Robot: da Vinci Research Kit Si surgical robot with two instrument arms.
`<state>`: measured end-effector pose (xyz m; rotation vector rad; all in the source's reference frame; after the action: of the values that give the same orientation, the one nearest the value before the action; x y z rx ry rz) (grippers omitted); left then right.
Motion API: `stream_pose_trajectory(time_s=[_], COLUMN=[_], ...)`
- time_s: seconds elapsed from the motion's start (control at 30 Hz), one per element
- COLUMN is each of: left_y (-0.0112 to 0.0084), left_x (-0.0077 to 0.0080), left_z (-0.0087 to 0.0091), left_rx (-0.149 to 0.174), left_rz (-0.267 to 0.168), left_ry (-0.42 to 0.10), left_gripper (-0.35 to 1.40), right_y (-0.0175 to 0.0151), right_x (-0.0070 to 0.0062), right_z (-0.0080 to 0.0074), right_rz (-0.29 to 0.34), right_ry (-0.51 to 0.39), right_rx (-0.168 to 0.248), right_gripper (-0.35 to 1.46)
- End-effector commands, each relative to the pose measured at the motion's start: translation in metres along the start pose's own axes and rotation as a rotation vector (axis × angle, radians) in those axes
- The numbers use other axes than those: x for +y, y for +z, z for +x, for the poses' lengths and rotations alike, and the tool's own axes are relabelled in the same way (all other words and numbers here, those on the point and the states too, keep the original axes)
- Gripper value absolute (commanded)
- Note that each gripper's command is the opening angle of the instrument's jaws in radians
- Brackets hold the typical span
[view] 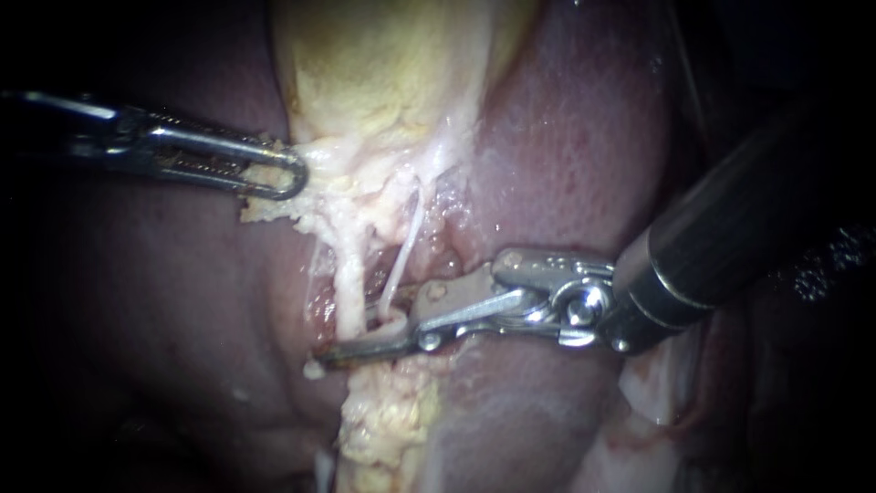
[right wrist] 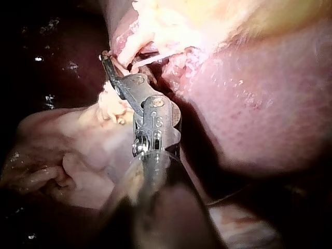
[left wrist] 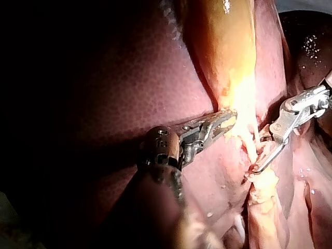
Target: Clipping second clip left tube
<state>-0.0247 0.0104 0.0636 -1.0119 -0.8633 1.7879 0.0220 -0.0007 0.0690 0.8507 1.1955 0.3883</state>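
The left tube point(view: 348, 274) runs upright across the partly open, clip-holding end effector of the right instrument point(view: 365, 340), the nearer one, while the left instrument point(view: 274, 175) clamps fatty tissue point(view: 265, 208).

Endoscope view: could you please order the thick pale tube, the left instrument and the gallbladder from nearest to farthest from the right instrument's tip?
1. The thick pale tube: at the tip of the right instrument, meeting it.
2. The left instrument: up and left, holding pale tissue.
3. The gallbladder: its yellow body, at the top, farthest.
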Motion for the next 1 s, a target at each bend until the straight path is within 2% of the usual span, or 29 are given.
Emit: stream_pose_trajectory(time_s=[0.03,0.13,0.3,0.6,1.0], left_y=[0.0,0.0,-0.0001,-0.0001,-0.0003], left_x=[0.0,0.0,0.0,0.0,0.0], left_z=[0.0,0.0,0.0,0.0,0.0], left_rx=[0.0,0.0,0.0,-0.001,-0.001], left_rz=[0.0,0.0,0.0,-0.001,-0.002], left_ry=[0.0,0.0,0.0,0.0,0.0], left_gripper=[-0.35,-0.35,-0.35,-0.35,-0.35], right_y=[0.0,0.0,0.0002,-0.0008,-0.0067], right_x=[0.0,0.0,-0.0001,0.0002,0.0011], right_z=[0.0,0.0,0.0001,-0.0004,-0.0025], right_rz=[0.0,0.001,0.011,-0.024,-0.087], right_ry=[0.0,-0.001,-0.003,-0.002,-0.132], right_rx=[0.0,0.003,0.062,0.082,0.088], right_gripper=[0.1,0.25,0.49,0.5,0.5])
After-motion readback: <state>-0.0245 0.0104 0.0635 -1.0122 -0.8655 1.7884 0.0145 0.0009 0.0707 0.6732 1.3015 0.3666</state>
